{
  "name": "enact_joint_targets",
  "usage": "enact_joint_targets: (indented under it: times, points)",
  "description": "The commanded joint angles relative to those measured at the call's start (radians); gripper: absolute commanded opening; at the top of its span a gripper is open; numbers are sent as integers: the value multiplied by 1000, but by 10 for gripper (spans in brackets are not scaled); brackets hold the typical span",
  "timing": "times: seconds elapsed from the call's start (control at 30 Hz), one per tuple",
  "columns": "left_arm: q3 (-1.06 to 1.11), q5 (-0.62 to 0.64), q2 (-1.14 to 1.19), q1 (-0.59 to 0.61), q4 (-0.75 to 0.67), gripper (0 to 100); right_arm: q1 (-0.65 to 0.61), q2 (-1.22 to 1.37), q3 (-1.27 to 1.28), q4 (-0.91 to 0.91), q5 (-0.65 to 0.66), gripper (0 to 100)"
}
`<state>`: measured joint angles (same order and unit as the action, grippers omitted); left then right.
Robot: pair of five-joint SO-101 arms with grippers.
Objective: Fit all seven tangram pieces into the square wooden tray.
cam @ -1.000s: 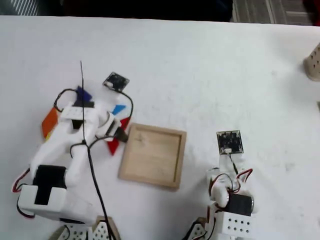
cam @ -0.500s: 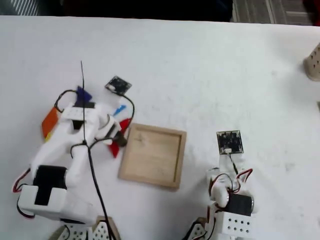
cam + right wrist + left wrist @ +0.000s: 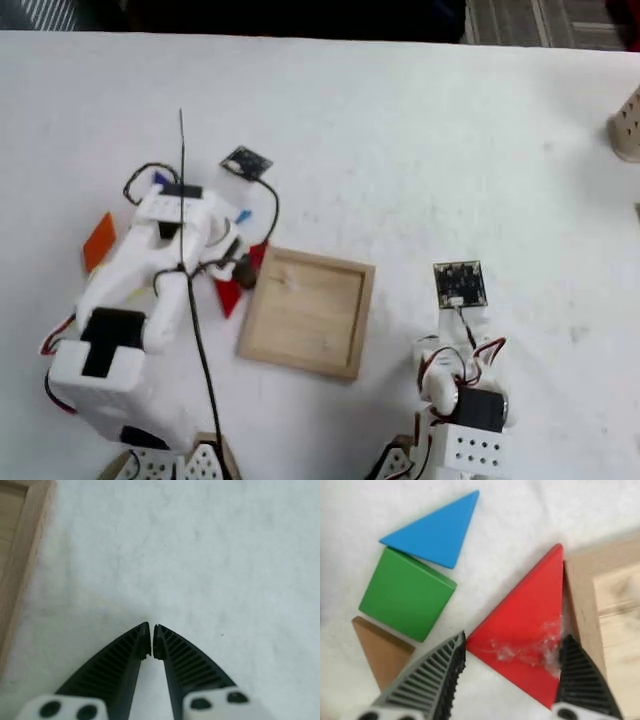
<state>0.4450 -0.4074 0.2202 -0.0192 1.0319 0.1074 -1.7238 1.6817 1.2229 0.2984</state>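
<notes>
My left hand (image 3: 514,641) is open wide over the red triangle (image 3: 527,610) and grips nothing. It lies outside the tray (image 3: 577,595), touching its edge. The blue triangle (image 3: 437,530) and green square (image 3: 407,595) lie farther from the tray. My right hand (image 3: 151,640) is shut and empty, beside the tray.

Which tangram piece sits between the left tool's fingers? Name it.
The red triangle, against the square wooden tray's rim. The blue triangle, green square and brown piece lie outside the open left tool.
</notes>
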Motion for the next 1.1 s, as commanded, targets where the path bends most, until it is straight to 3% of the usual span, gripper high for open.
enact_joint_targets:
  times: [0.0,0.17,0.63,0.77,0.93,1.07]
  points:
    - [-18,11,24,-24,9,234,8,-5,5,-18,12,18]
    - [-20,9,24,-36,0,125,8,-5,5,-18,12,18]
    - [-25,0,22,-41,2,122,8,-5,5,-18,12,18]
    - [-26,-2,21,-50,2,145,8,-5,5,-18,12,18]
    - [-25,-26,2,-45,2,285,8,-5,5,-18,12,18]
    - [-15,-86,-61,-35,-29,286,8,-5,5,-18,12,18]
